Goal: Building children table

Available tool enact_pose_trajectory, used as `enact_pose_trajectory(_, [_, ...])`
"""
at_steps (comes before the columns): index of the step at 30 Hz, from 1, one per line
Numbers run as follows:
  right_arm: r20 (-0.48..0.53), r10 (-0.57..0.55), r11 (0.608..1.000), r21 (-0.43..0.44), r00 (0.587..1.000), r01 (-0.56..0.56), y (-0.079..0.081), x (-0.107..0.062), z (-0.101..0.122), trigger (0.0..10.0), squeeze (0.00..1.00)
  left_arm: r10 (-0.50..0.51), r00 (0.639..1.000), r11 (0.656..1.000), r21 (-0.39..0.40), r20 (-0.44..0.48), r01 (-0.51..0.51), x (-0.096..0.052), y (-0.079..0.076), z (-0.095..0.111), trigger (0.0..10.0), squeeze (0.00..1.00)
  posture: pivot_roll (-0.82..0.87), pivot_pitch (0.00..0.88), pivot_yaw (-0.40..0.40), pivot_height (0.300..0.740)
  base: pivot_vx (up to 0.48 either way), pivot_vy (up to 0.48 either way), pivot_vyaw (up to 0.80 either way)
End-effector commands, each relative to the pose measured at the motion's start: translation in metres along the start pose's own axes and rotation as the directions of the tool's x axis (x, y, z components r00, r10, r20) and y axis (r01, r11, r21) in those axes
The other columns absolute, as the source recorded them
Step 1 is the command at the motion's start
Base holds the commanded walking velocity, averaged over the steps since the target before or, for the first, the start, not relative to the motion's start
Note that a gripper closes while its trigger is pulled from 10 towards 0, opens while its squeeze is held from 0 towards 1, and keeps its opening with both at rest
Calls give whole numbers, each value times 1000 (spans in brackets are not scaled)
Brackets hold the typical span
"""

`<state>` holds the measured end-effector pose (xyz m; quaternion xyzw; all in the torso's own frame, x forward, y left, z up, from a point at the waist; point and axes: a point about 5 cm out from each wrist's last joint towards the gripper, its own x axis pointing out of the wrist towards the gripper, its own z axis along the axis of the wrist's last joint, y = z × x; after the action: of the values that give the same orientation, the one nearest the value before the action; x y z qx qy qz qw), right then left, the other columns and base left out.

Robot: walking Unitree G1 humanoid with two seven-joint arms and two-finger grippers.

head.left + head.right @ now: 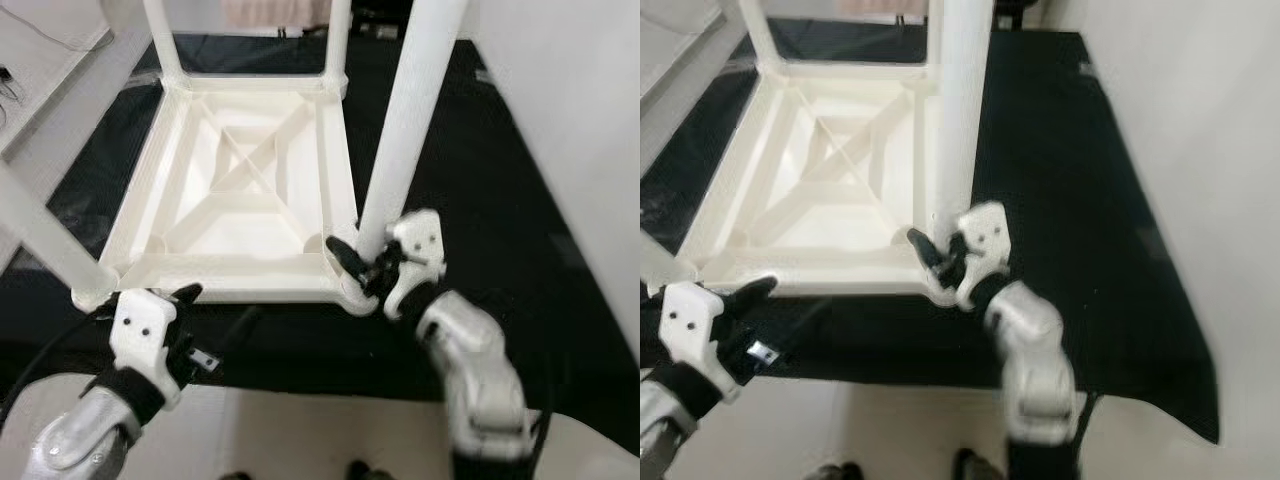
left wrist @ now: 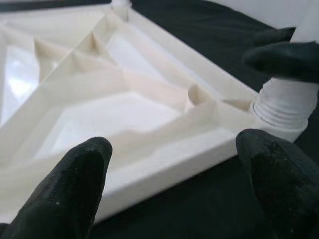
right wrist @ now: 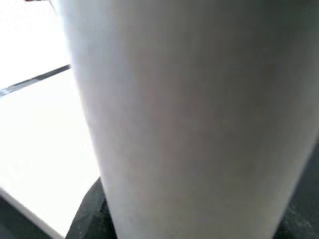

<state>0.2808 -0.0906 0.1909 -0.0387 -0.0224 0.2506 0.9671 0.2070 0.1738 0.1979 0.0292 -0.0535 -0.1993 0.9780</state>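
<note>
Closest to the camera, the right gripper (image 1: 365, 262) is pinching the foot of a white table leg (image 1: 410, 120), its black fingers (image 1: 345, 256) wrapping the tube just above the socket at the near right corner of the upturned tabletop (image 1: 245, 190). Off to the other side, the left gripper (image 1: 185, 300) is hovering with its fingers (image 2: 75, 179) spread wide, just in front of the tabletop's near edge and touching nothing.

Judging by the thin moulded walls, this piece is probably hollow plastic: light, stiff, and fairly slick under rubber pads. A threaded collar (image 2: 279, 109) is showing where the leg meets the corner (so the leg likely screws in rather than pushing in), and turning it will want a firm hold low on the tube, near the joint, where the long leg has least leverage to tip. The tabletop may skate on the black mat (image 1: 500, 160) unless the left gripper is steadying that near edge.

The tabletop is lying upside down on the mat, a square cream-white tray with raised rims and diagonal ribs crossing at its middle. Two more legs are standing at the far corners, and another leg (image 1: 45, 235) is leaning out from the near left corner.
</note>
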Motion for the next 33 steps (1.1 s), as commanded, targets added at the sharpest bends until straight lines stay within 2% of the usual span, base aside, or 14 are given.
enact_pose_trajectory(1, [-206,-28,996,74,978,44,7,-6,-41,0,0,6,999,1000,7,-32,-6,-1,0,-7,10000,0,45,232,-27,740,0,0,0])
enact_pose_trajectory(3, [-200,-16,998,62,980,29,4,2,-41,0,0,8,999,1000,10,-32,-8,1,1,-8,10000,0,52,222,-37,740,0,0,0])
enact_pose_trajectory(4, [-196,-5,998,60,981,17,-2,9,-39,10000,0,12,999,1000,12,-29,-11,2,1,-9,10000,0,61,222,-45,740,0,0,0])
enact_pose_trajectory(8, [-178,24,997,78,984,-10,-8,16,-33,10000,0,17,999,1000,14,-26,-17,3,1,-10,10000,0,63,216,-51,740,0,0,0])
enact_pose_trajectory(10, [-69,194,979,80,978,-189,-15,31,-8,10000,1000,20,1000,1000,12,-22,-19,6,0,-10,10000,0,64,212,-57,740,0,0,0])
enact_pose_trajectory(13, [26,391,920,14,920,-391,-16,36,17,10000,1000,7,1000,1000,2,-22,-7,8,-1,-10,10000,0,70,215,-61,740,0,0,0])
enact_pose_trajectory(17, [44,489,872,-52,871,-487,-19,38,27,10000,1000,-2,1000,1000,-3,-22,2,10,-1,-10,10000,0,78,216,-66,740,0,0,0])
enact_pose_trajectory(18, [34,537,843,-75,843,-533,-21,41,29,10000,0,-6,1000,1000,-5,-21,6,11,-2,-11,10000,0,88,214,-77,740,0,0,0])
enact_pose_trajectory(20, [34,537,843,-75,843,-533,-21,41,29,10000,0,-6,1000,1000,-5,-21,6,11,-2,-11,10000,0,88,214,-77,740,0,0,0])
enact_pose_trajectory(27, [18,686,727,-64,728,-683,-34,62,33,10000,0,-9,1000,1000,-4,-16,9,14,-5,-11,10000,0,104,213,-95,740,0,0,0])
enact_pose_trajectory(28, [7,713,701,-56,701,-711,-35,66,32,8314,0,-8,1000,1000,-4,-14,8,14,-5,-11,10000,0,109,212,-100,740,0,0,0])
enact_pose_trajectory(29, [7,713,701,-56,701,-711,-35,66,32,8314,0,-8,1000,1000,-4,-14,8,14,-5,-11,10000,0,109,212,-100,740,0,0,0])
enact_pose_trajectory(30, [-2,732,681,-38,682,-731,-38,69,30,0,0,-9,1000,1000,-6,-12,9,14,-6,-11,10000,0,107,213,-101,740,0,0,0])
enact_pose_trajectory(33, [-14,750,661,-13,661,-750,-43,72,28,0,0,-12,1000,1000,-11,-6,12,15,-7,-11,10000,0,109,218,-107,740,0,0,0])
